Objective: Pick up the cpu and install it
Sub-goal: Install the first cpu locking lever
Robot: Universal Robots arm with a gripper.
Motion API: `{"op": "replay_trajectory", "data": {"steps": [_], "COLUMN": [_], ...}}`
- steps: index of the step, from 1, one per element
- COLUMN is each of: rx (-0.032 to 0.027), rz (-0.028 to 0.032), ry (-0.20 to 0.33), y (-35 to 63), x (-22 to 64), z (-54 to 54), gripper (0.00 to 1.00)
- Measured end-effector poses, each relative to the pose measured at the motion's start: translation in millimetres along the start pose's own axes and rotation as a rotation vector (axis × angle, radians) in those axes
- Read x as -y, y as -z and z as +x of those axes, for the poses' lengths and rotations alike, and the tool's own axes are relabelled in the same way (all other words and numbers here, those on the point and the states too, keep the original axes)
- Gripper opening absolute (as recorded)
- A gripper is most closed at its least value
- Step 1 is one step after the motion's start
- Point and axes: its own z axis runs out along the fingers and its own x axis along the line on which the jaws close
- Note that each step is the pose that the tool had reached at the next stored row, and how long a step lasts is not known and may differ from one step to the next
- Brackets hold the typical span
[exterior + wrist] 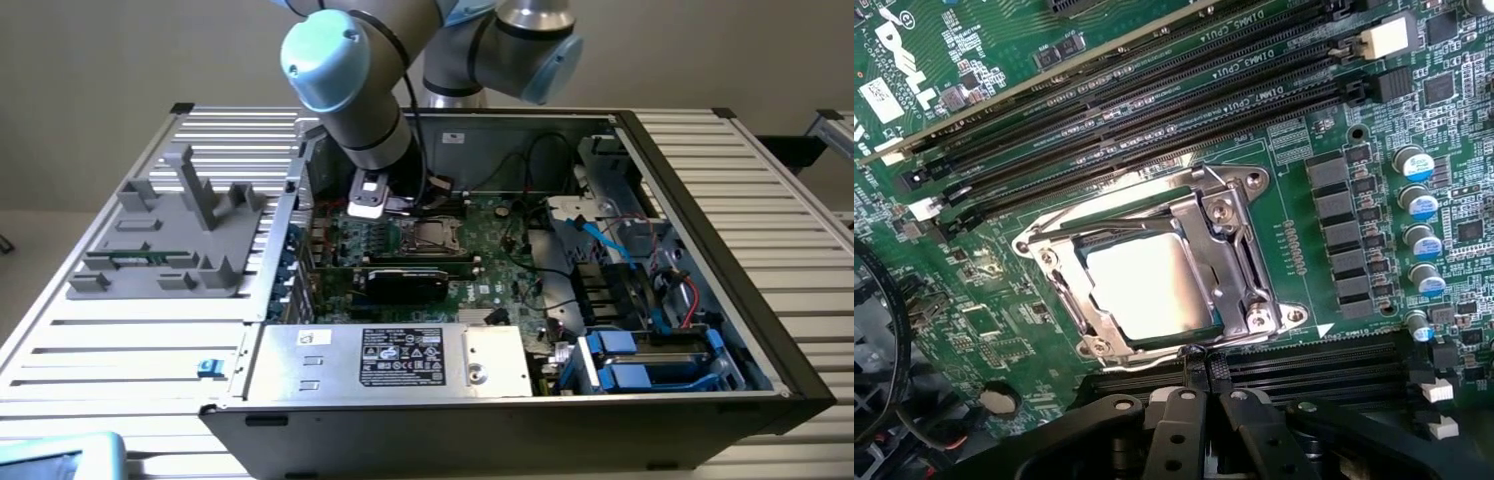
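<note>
Setting: robotics lab / hardware test bench. Evidence: open desktop computer case [747, 330] lying side-up on slatted aluminium-profile table [787, 200], green motherboard [494, 270] exposed inside case. Grey plastic fixture [174, 235] with upright posts on table, beside case toward exterior view's left. Industrial robot arm [354, 80] with pale blue joint caps reaching over case from behind. Plain grey wall [120, 50] behind table.
</note>
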Motion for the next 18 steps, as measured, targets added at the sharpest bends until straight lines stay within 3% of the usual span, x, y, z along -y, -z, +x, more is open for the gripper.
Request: {"op": "replay_trajectory", "data": {"steps": [18], "rx": [-0.0006], "rz": [-0.0009], "ry": [-0.001], "y": [-2.3], "x": [2.0], "z": [6.8], "gripper": [0.11]}}
